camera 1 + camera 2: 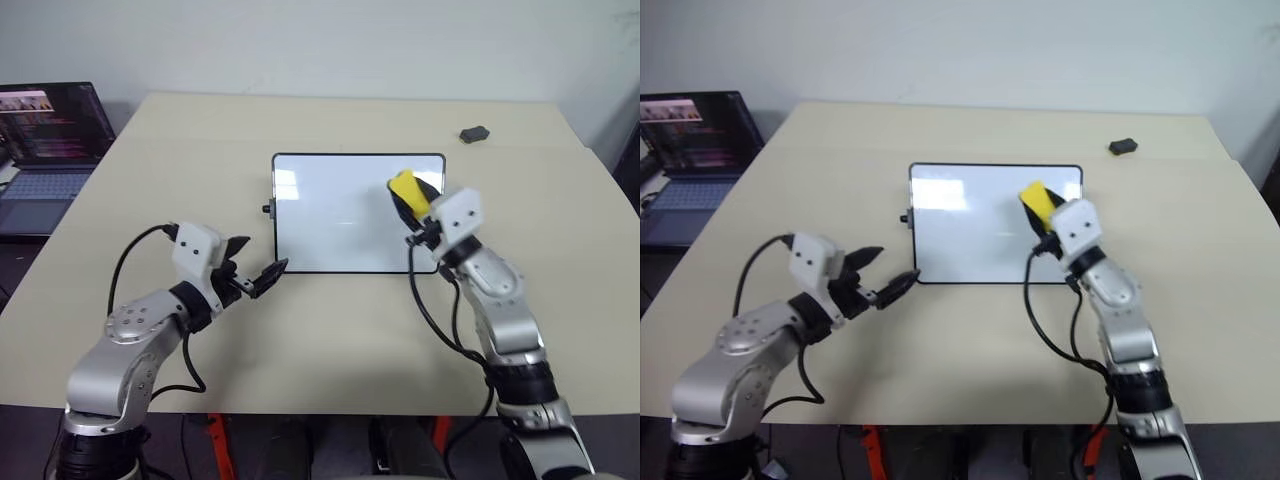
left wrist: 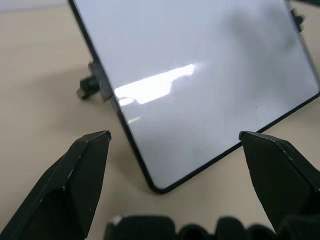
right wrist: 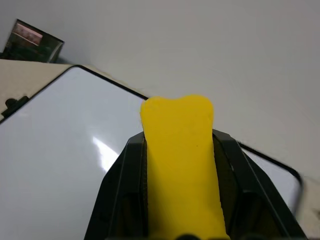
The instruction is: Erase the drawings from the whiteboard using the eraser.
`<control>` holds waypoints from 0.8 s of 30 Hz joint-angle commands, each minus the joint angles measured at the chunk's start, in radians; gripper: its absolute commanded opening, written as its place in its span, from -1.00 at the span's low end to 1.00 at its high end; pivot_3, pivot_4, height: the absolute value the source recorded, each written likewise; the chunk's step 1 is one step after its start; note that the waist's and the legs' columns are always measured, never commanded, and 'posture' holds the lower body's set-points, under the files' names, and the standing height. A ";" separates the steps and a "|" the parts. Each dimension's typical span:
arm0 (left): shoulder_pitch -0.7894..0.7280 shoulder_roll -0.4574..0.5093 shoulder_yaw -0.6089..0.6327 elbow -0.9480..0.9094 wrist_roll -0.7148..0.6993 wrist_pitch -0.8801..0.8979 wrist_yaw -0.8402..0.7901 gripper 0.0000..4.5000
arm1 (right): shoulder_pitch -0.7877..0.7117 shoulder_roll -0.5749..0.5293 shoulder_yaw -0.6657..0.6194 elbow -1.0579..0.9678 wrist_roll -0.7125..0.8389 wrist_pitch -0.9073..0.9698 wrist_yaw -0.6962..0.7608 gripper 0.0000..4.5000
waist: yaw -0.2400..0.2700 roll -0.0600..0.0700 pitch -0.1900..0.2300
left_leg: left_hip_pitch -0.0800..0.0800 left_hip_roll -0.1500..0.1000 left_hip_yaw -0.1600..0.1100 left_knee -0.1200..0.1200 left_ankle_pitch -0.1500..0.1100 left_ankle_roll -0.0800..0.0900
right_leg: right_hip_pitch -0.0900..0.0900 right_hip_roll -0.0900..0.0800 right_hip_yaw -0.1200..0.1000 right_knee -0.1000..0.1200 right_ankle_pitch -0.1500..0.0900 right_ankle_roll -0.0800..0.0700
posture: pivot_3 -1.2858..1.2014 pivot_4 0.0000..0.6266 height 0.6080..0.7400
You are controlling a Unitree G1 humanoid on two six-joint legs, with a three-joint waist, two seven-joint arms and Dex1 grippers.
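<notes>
I have the eraser (image 3: 181,165) clamped between the two fingers of my right gripper (image 1: 418,215), yellow back up and tilted away from the board, so its dark wiping face can be brought down flat when I need it. It sits over the right part of the whiteboard (image 1: 330,215), lifted clear of the surface as far as I can judge; the head views do not let me be sure of the gap.

My left gripper (image 1: 258,262) hangs just off the board's near left corner with its fingers (image 2: 80,175) spread wide and nothing between them. I take that as a bracing post: the black frame is right in front of those fingers, ready to be pinned if the board slides under a wipe.

The board stands tilted in the middle of the table (image 1: 330,340). Its surface looks clean to me, only glare and a faint grey smudge, so the drawings appear gone, though thin strokes could hide in the shine

A small dark lump (image 1: 474,133) and a laptop (image 1: 50,150) lie well apart from the work
</notes>
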 commanded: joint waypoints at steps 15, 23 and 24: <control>-0.437 0.046 -0.336 0.270 0.054 -0.122 -0.438 1.00 | 0.217 -0.092 -0.240 -0.095 0.009 0.371 -0.137 -0.41 | -0.008 0.000 0.000 | 0.008 -0.001 0.003 0.000 0.006 0.001 | 0.006 0.003 0.002 0.003 0.002 0.001 | 0.03 -0.52 1.00; -0.648 -0.099 -0.572 0.439 0.157 -0.306 -0.692 1.00 | 0.132 -0.039 -0.328 -0.091 0.186 0.684 -0.148 -0.41 | -0.004 0.000 0.000 | 0.004 -0.002 0.002 0.000 0.005 0.001 | 0.004 0.004 0.001 0.002 0.001 0.001 | 0.03 -0.52 1.00; -0.651 -0.100 -0.587 0.440 0.165 -0.320 -0.717 1.00 | 0.131 -0.040 -0.332 -0.096 0.198 0.701 -0.150 -0.41 | -0.007 0.000 0.000 | 0.004 -0.002 0.002 0.000 0.005 0.002 | 0.004 0.004 0.002 0.001 0.001 0.001 | 0.03 -0.52 1.00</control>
